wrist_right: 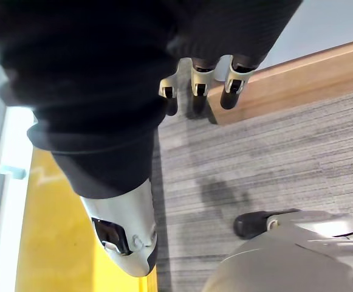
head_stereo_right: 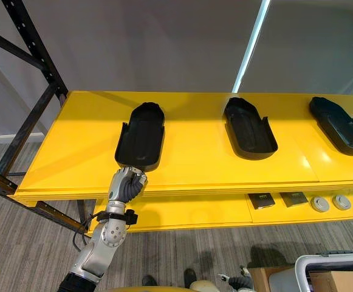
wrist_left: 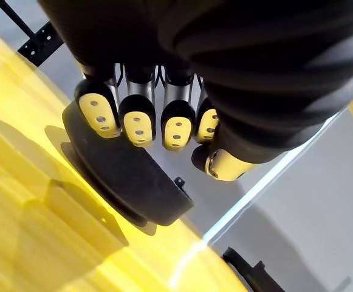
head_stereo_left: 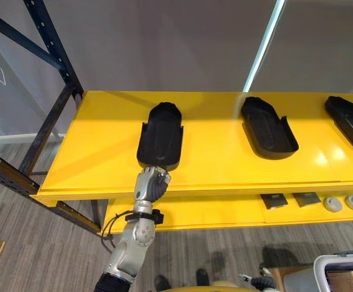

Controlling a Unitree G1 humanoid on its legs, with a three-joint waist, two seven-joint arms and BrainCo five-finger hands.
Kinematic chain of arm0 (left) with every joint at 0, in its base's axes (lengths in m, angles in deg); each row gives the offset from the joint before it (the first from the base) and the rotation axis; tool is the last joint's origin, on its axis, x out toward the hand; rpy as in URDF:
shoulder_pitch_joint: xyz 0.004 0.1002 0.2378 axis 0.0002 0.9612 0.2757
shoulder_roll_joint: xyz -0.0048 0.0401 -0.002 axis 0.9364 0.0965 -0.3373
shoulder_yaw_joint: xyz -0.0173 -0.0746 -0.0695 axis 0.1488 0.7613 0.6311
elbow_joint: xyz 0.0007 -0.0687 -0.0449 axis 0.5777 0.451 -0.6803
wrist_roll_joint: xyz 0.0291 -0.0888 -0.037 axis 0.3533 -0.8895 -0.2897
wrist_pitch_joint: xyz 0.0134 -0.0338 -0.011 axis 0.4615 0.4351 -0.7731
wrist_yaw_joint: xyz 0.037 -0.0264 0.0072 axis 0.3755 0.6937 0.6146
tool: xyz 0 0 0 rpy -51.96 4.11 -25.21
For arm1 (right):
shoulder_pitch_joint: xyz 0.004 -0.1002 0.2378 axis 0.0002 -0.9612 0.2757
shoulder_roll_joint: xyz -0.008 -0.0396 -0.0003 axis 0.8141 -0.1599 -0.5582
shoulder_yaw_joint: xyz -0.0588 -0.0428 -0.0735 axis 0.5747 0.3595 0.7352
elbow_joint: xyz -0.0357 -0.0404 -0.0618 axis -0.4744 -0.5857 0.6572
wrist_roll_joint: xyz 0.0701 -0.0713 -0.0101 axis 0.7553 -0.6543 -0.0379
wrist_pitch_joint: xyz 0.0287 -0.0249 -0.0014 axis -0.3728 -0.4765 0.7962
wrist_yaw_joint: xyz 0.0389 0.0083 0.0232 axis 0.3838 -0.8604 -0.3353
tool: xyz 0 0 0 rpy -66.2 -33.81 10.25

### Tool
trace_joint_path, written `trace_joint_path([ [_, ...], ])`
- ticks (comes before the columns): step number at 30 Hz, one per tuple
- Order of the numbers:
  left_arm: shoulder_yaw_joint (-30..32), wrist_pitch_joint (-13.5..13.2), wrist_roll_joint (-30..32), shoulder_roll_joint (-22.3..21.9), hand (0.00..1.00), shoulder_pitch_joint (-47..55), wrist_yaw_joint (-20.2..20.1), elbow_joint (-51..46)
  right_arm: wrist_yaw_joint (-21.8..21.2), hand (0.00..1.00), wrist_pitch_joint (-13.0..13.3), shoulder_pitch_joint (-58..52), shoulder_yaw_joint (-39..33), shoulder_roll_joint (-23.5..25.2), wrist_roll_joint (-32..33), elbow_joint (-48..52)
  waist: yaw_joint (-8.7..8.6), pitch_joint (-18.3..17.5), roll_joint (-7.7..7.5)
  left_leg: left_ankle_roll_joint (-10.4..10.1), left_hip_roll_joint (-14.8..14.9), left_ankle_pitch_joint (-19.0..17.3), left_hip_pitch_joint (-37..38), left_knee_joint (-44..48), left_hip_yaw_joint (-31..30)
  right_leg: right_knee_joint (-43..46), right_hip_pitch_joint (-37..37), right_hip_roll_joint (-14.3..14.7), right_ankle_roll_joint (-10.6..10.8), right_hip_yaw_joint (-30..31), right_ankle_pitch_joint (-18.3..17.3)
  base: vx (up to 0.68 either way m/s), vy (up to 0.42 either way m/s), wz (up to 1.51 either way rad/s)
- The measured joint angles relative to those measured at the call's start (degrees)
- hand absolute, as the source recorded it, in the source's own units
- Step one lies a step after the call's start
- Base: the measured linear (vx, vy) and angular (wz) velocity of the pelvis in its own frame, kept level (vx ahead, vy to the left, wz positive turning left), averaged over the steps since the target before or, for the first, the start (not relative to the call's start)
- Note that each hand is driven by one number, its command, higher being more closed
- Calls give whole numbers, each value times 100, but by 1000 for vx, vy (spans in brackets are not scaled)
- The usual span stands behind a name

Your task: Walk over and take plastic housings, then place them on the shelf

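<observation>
Three black plastic housings lie open side up on the yellow shelf (head_stereo_left: 212,159): one at the left (head_stereo_left: 160,135), one in the middle (head_stereo_left: 268,129), one at the right edge (head_stereo_left: 351,121). My left hand (head_stereo_left: 151,184) is at the shelf's front edge, right against the near end of the left housing (wrist_left: 127,176). Its fingers (wrist_left: 138,125) are curled with their tips at the housing's rim, and the thumb stays clear of it. My right hand (wrist_right: 200,76) hangs over the grey carpet, fingers straight and holding nothing.
A black rack upright (head_stereo_left: 51,42) and its braces stand at the shelf's left end. The lower yellow shelf carries dark square parts (head_stereo_left: 307,199) and round grey parts (head_stereo_left: 334,204). A grey bin (head_stereo_left: 340,267) beside a cardboard box sits on the floor at the lower right.
</observation>
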Motion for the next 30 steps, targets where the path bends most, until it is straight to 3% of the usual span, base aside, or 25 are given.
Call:
trace_joint_path([
  [5, 109, 119, -25, 6, 100, -198, -1, 268, 0, 0, -3, 50, -1, 16, -3, 3, -131, -1, -2, 11, 5, -8, 1, 0, 65, -5, -17, 6, -1, 21, 1, 0, 0, -4],
  [30, 488, 404, -153, 57, 100, -809, -9, 1109, -4, 0, -41, 47, -26, 37, -53, 26, -283, 1, 1, 4, 95, -42, 20, 1, 269, -95, -30, 105, -41, 190, 16, 2, -45, -4],
])
